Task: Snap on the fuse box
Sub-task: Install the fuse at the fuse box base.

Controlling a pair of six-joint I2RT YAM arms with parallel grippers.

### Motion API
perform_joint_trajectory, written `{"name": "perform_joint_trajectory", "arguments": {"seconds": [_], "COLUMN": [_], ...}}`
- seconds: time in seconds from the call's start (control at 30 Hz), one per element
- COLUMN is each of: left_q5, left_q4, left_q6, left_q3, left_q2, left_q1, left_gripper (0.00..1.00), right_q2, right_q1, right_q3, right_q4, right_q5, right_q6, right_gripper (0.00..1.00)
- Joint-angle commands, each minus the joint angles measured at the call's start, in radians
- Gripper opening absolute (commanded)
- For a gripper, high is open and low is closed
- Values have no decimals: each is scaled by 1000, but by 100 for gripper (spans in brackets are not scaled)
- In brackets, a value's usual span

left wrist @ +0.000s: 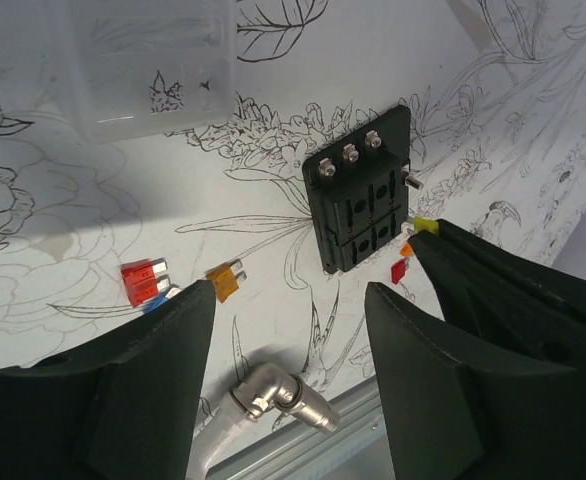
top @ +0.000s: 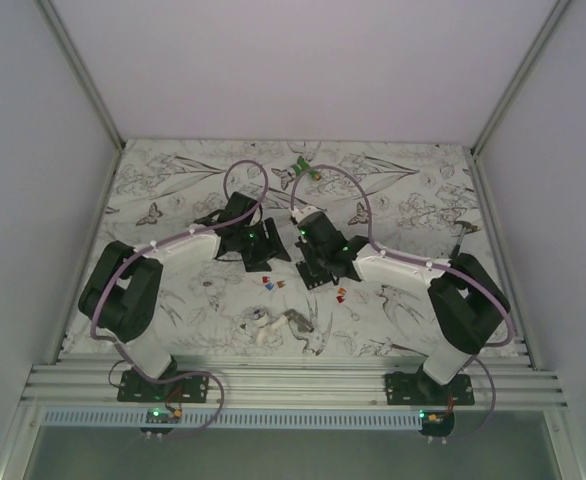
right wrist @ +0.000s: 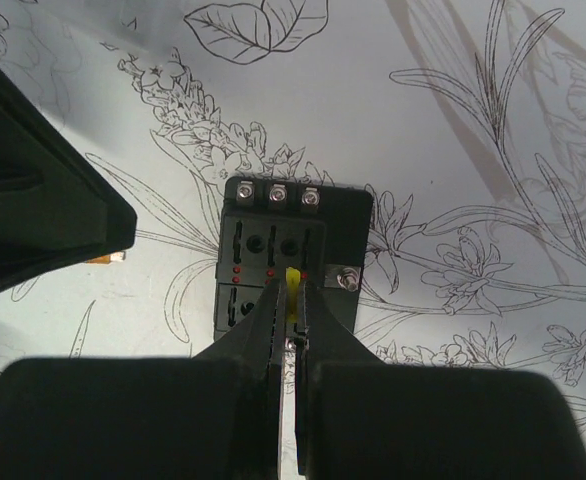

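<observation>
ok so starting nearest the arm bases: a white tube with a grey metal elbow sits on the surface [top: 423, 180] near the front edge, roughly between the two arms; it lies low in the left wrist view; a bit further in, a red fuse and a blue fuse sit pressed together, with an orange fuse [left wrist: 223, 284] just beside them; all loose on the floral print.

left tool [left wrist: 291, 300] hangs over that patch, jaws wide apart, nothing between them, not touching anything; right tool [right wrist: 291, 312] is the opposite, pinched tight on a yellow fuse [right wrist: 292, 285], with only a sliver of it poking out past the fingertips.

fuse box [right wrist: 273, 235] lies flat about mid-surface, slotted face up, three screws in a row along one edge and one more on the side; it's right below the right tool's tip and just beyond the left tool; the yellow fuse lines up over one of the slots, but I can't tell if it's actually touching the box; there are a few tiny red and orange bits by the box on the right tool's side, too small to say more.

further out in the left wrist view, a clear plastic piece [left wrist: 148, 70] rests on the surface; way at the far edge, a small green thing [top: 303, 168].
</observation>
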Motion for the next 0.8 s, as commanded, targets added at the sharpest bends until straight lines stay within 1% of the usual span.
{"name": "perform_joint_trajectory", "arguments": {"seconds": [0.0,0.4,0.77], "left_q5": [63,77,83], "left_q4": [14,18,19], "left_q6": [8,3,-1], "left_q3": [-5,-1,4], "left_q2": [35,49,59], "left_q1": [9,8,8], "left_gripper": [64,64,64], "right_q2": [8,11,29], "right_q1": [23,23,22], "right_q3": [15,-59,-83], "right_q4": [39,158,212], "right_q5": [65,80,100], "right_q6": [9,-4,2], "right_gripper": [0,0,0]}}
